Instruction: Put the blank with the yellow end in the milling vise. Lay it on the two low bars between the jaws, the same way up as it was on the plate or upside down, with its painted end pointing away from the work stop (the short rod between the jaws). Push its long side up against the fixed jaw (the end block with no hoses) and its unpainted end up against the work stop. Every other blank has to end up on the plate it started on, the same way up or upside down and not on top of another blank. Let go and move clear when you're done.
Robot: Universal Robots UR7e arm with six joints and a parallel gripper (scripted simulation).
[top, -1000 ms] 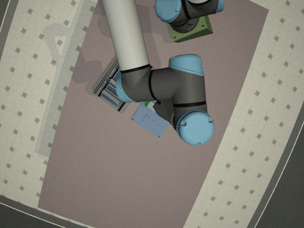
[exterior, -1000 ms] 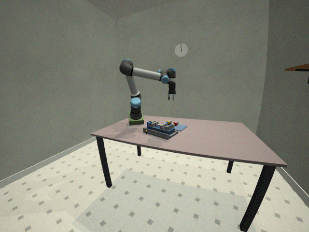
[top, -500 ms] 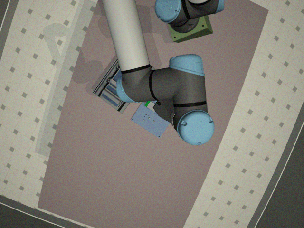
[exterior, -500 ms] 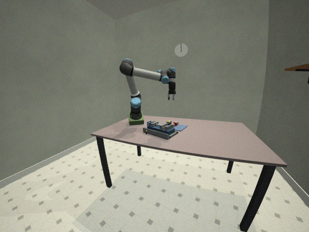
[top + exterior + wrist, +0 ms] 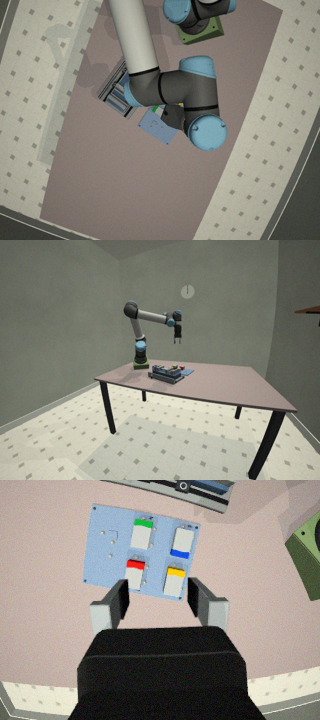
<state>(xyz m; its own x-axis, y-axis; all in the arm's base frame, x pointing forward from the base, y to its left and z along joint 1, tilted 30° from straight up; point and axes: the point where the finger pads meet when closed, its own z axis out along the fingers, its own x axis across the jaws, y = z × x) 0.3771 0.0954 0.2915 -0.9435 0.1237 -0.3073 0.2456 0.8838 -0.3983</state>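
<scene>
"Four blanks on the blue plate (image 5: 157,131) (image 5: 188,372) (image 5: 97,545). The yellow-ended one (image 5: 180,104) (image 5: 174,366) (image 5: 174,583)?"
"At a corner, beside the red-ended blank (image 5: 134,575) (image 5: 181,367)."
"And the gripper (image 5: 177,341) (image 5: 158,590)?"
"Fully open above, holding nothing."

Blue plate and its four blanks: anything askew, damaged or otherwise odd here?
Nothing looks damaged or askew. The only mismatch on the plate: the blue-ended blank points its paint opposite to the others.

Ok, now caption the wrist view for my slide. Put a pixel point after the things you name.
Open gripper (image 5: 177,341) (image 5: 158,590) above four colour-tipped blanks on a blue plate (image 5: 157,134) (image 5: 188,372) (image 5: 97,567).
</scene>
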